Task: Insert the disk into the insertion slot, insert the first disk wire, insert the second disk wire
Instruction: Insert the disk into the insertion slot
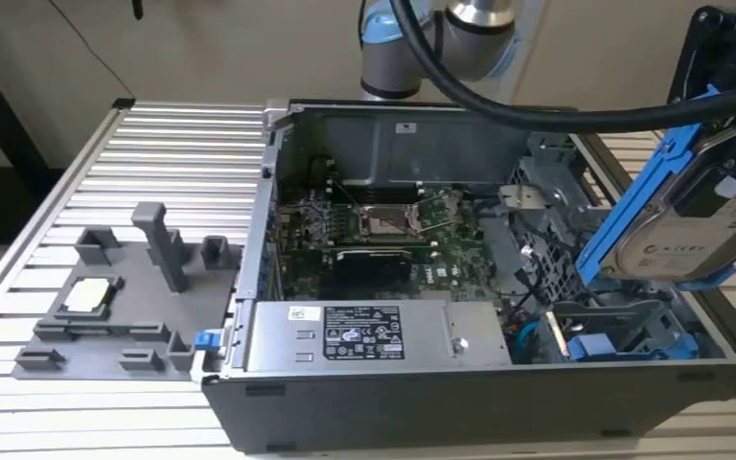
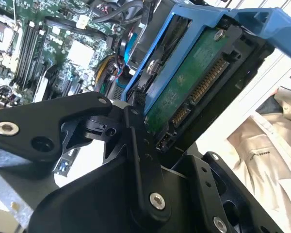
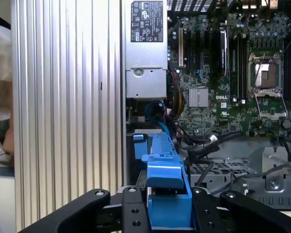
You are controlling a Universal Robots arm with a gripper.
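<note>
My gripper [image 1: 724, 177] is shut on the disk [image 1: 690, 241], a silver-grey drive with a pale label in a bright blue carrier [image 1: 627, 206]. The disk hangs tilted in the air over the open computer case's corner on the exterior view's right. Below it lies the insertion slot [image 1: 624, 311], a grey sheet-metal bay, with another blue-tabbed drive [image 1: 594, 346] lower in the cage. In the second wrist view the disk's green board and connector [image 2: 194, 82] face me between the black fingers [image 2: 141, 160]. In the first wrist view the carrier [image 3: 166, 189] sits between the fingers [image 3: 131, 213]. A blue cable [image 3: 157, 119] curls beside the bay.
The open case holds a motherboard [image 1: 368, 225] and a grey power supply [image 1: 349, 335] near its front wall. A grey fixture [image 1: 126, 297] with upright posts stands on the ribbed metal table [image 1: 176, 144] at the exterior view's left. A pale garment [image 2: 264, 145] shows beyond the case.
</note>
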